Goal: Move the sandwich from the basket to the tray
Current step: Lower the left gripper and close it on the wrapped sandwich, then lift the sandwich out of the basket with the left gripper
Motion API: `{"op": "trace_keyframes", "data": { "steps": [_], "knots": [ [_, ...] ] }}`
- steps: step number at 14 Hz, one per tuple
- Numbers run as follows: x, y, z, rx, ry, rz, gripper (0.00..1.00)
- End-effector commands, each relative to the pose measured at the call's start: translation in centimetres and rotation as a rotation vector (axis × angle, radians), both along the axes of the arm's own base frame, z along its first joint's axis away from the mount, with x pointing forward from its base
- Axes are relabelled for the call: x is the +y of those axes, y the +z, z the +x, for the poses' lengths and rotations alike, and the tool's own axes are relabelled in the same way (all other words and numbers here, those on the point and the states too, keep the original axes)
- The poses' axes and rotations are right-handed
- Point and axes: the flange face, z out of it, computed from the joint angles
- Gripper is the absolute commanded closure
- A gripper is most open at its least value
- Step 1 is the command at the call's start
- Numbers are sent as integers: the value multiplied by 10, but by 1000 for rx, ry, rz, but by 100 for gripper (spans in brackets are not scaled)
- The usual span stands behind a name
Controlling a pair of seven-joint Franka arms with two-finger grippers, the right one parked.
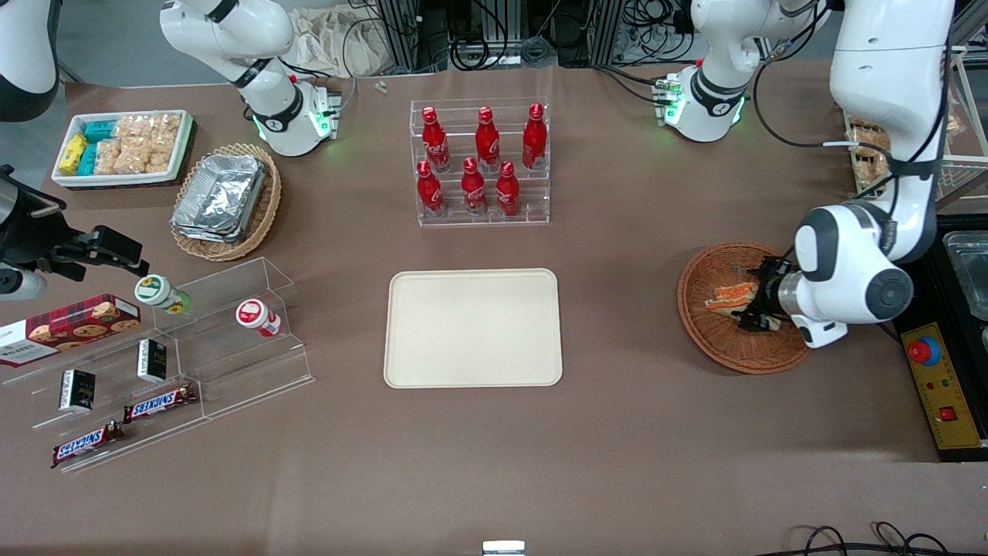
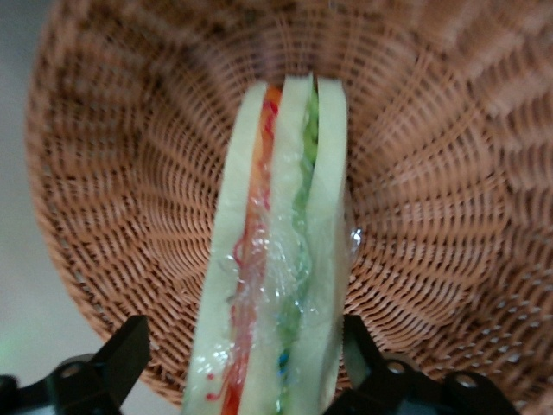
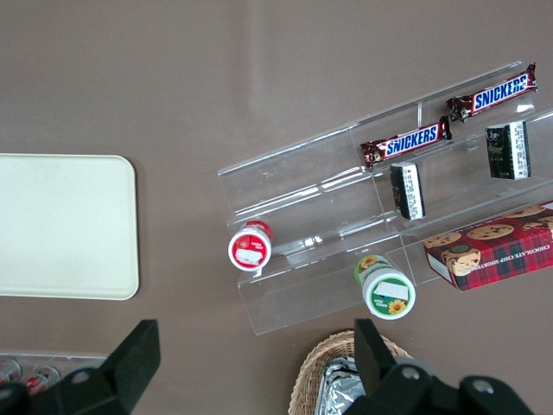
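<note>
The sandwich (image 1: pixel 729 296), a white-bread wedge with orange and green filling in clear wrap, lies in the reddish-brown wicker basket (image 1: pixel 718 347) toward the working arm's end of the table. My left gripper (image 1: pixel 752 307) is down in the basket, open, with its fingers on either side of the sandwich. In the left wrist view the sandwich (image 2: pixel 276 259) stands between the two black fingers (image 2: pixel 125 354); one finger is close against the bread, the other stands a little apart from it, with the basket (image 2: pixel 112 173) below. The cream tray (image 1: pixel 472 327) lies bare at the table's middle.
A clear rack of red bottles (image 1: pixel 478 162) stands farther from the front camera than the tray. Toward the parked arm's end are a tan basket of foil containers (image 1: pixel 224 197), a white tub of snacks (image 1: pixel 120 147) and clear shelves with snack bars (image 1: pixel 162 355). A control box (image 1: pixel 938 382) lies beside the basket.
</note>
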Motion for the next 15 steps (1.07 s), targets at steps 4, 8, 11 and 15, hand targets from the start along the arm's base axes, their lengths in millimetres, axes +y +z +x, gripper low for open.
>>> {"op": "trace_keyframes", "data": {
  "steps": [4,8,11,15],
  "knots": [
    [-2,29,11,-73,8,-10,100],
    [-10,140,13,-142,-165,-78,100],
    [-55,217,21,-184,-298,-115,100],
    [-164,266,10,-219,-680,-221,100]
  ]
}}
